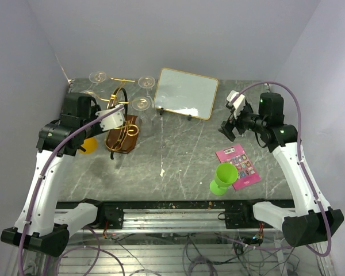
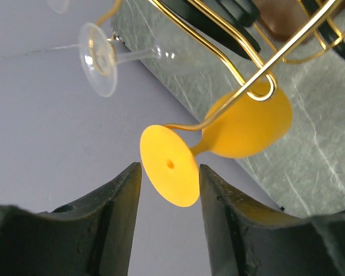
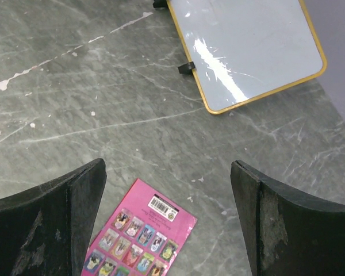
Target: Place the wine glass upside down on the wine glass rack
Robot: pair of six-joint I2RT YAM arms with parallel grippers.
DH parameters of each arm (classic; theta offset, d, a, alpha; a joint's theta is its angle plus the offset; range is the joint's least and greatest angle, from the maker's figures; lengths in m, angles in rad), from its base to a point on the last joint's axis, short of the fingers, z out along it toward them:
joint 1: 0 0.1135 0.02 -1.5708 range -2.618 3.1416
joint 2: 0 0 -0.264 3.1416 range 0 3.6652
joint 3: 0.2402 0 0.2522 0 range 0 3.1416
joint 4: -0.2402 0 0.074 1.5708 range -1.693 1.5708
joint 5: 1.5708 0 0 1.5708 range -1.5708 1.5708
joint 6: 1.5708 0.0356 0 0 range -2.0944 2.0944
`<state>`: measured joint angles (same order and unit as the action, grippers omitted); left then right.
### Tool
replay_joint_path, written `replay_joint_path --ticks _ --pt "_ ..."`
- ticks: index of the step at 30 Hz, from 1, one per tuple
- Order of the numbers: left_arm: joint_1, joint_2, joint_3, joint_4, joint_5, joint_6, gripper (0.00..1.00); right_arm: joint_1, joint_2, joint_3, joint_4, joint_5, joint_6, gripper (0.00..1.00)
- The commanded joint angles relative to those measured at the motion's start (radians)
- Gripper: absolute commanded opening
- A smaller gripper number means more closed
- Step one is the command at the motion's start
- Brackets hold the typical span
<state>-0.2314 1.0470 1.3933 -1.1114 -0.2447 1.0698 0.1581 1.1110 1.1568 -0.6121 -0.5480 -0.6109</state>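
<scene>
Orange opaque wine glass [image 2: 247, 123] hangs in gold wire wine glass rack [image 2: 218, 55]; left gripper [image 2: 169, 168] open, empty. Prob light, slick plastic, so grab stem imo.

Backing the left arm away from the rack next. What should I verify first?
1. Left gripper jaws open: ok.
2. Orange plastic wine glass hangs from the gold wire rack, ungripped: ok.
3. Jaws clear of its round foot: cannot tell.
4. Clear glass goblet apart from the jaws: ok.
5. Right gripper open above the grey marble table, away from the rack: ok.
</scene>
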Motion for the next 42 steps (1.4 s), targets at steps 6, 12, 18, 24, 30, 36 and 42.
replay_joint_path --ticks 6,12,18,24,30,36,42 --pt "0.006 -0.010 0.116 0.127 0.162 -0.183 0.78 -0.002 -0.007 0.145 -0.379 -0.053 -0.143 0.89" --pt "0.006 -0.001 0.095 0.275 0.055 -0.343 1.00 0.005 0.015 0.174 -0.605 -0.047 -0.245 0.87" --pt "0.006 0.005 0.061 0.361 -0.029 -0.378 1.00 0.009 -0.001 0.161 -0.729 -0.024 -0.307 0.86" --pt "0.006 0.009 0.022 0.402 -0.069 -0.357 1.00 0.029 -0.006 0.106 -0.757 -0.008 -0.304 0.84" --pt "0.006 0.006 0.027 0.394 -0.059 -0.354 1.00 0.072 0.000 0.028 -0.667 0.063 -0.232 0.76" --pt "0.006 0.001 0.028 0.380 -0.051 -0.341 0.99 0.133 0.027 -0.021 -0.602 0.119 -0.173 0.59" --pt "0.006 -0.001 0.026 0.372 -0.051 -0.332 0.98 0.196 0.048 -0.052 -0.561 0.164 -0.130 0.45"
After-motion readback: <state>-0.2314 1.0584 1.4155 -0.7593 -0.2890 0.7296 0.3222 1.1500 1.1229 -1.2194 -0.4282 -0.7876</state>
